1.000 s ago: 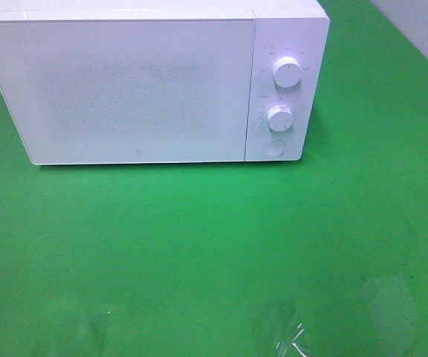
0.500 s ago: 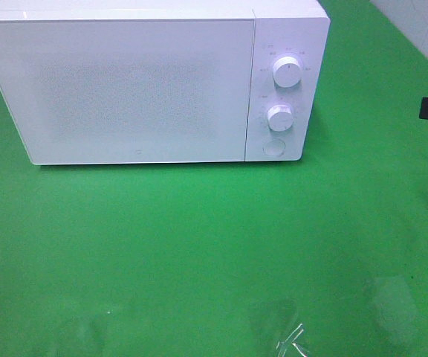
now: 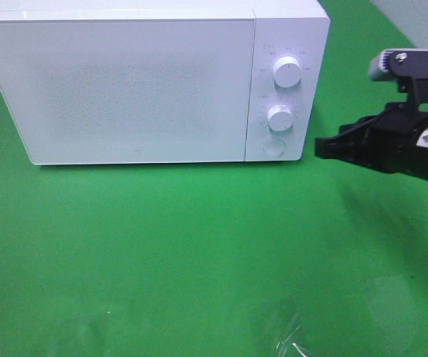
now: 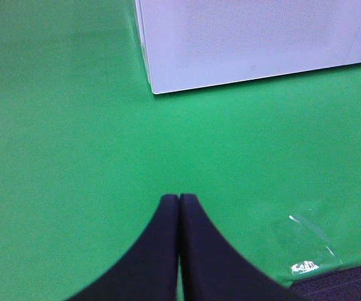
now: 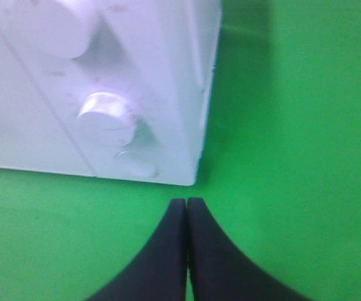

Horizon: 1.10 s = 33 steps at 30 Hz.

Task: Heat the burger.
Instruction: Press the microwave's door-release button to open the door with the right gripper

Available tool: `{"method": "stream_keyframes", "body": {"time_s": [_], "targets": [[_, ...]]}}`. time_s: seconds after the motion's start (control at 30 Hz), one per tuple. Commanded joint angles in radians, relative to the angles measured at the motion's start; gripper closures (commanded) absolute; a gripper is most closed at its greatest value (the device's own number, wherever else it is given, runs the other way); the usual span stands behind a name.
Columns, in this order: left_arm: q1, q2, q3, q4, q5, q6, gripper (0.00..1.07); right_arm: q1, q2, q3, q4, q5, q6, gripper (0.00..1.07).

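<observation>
Where the table comes nearest the high camera: a scrap of clear plastic film [image 3: 287, 336] lies flat on the green cover, catching the light.
Table [image 3: 199, 245]: covered in plain green; its middle carries only the film near the front and the oven at the back.
Left end effector [image 4: 178, 202]: seen only in its own wrist view; the two dark fingers are pressed together tip to tip with nothing between them. It hangs over bare green, with the film to one side and the oven's door-side front corner ahead.
Right end effector [image 3: 324, 146]: reaches in from the right of the high view, fingers drawn tight together and holding nothing. Its tip is level with the oven's round button, just beside the oven's front right corner and apart from it.
Microwave oven [image 3: 140, 89]: white, standing at the back of the table with its front toward the camera and its door shut.
Control panel: on the right of the oven's front, an upper knob [image 3: 286, 71], a lower knob [image 3: 280, 117] and the round button [image 3: 274, 147] below them.
Burger: no view shows it, so I cannot tell where it is.
Wall [image 3: 422, 18]: pale tiles past the far right corner.
</observation>
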Motion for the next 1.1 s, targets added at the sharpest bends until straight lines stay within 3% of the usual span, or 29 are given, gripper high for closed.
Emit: {"method": "stream_keyframes", "body": {"time_s": [0.03,0.23,0.67,1.1], "targets": [[0.002,-0.021,0.002,-0.001,-0.015,-0.001,1.07,0.079,0.068,-0.02,-0.007,-0.069,0.035,1.07],[0.002,-0.021,0.002,-0.001,-0.015,-0.001,1.07,0.166,0.182,-0.111,-0.007,-0.067,0.116,1.07],[0.002,-0.021,0.002,0.003,-0.015,-0.002,1.07,0.174,0.354,-0.232,0.006,-0.118,0.463,1.07],[0.002,-0.021,0.002,0.003,-0.015,-0.003,1.07,0.174,0.457,-0.282,0.168,-0.28,0.784,1.07]]}}
